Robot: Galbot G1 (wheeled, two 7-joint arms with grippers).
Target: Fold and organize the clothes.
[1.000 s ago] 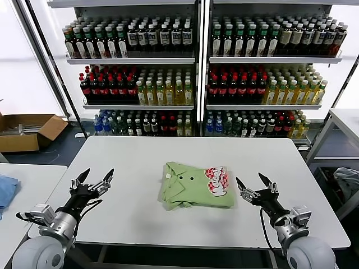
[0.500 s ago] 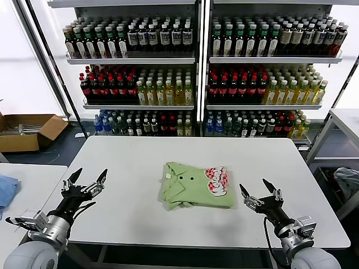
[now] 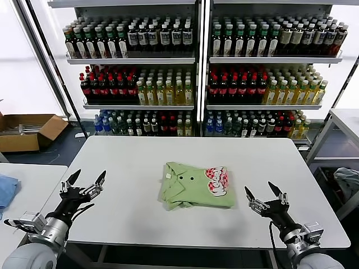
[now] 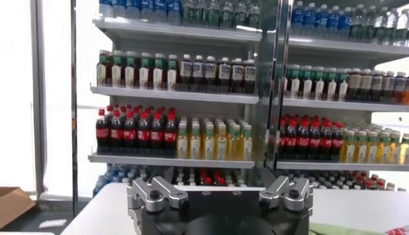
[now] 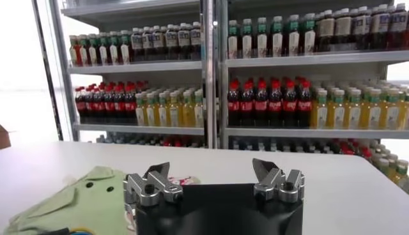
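Observation:
The light green polo shirt [image 3: 196, 185] lies folded in a neat rectangle at the middle of the white table [image 3: 140, 157], collar to the left, red-and-white graphic to the right. Part of it shows in the right wrist view [image 5: 77, 201]. My left gripper [image 3: 87, 182] is open and empty above the table's front left edge, well left of the shirt. My right gripper [image 3: 266, 196] is open and empty above the front right, just right of the shirt. Neither touches the shirt.
Shelves of bottles [image 3: 196, 73] stand behind the table. A second table with a blue cloth [image 3: 7, 189] is at the far left. A cardboard box [image 3: 25, 130] sits on the floor at the back left. Another table [image 3: 345, 120] stands at the right.
Both arms have drawn back toward me and outward, away from the shirt. Both grippers stayed open. The shirt has not moved.

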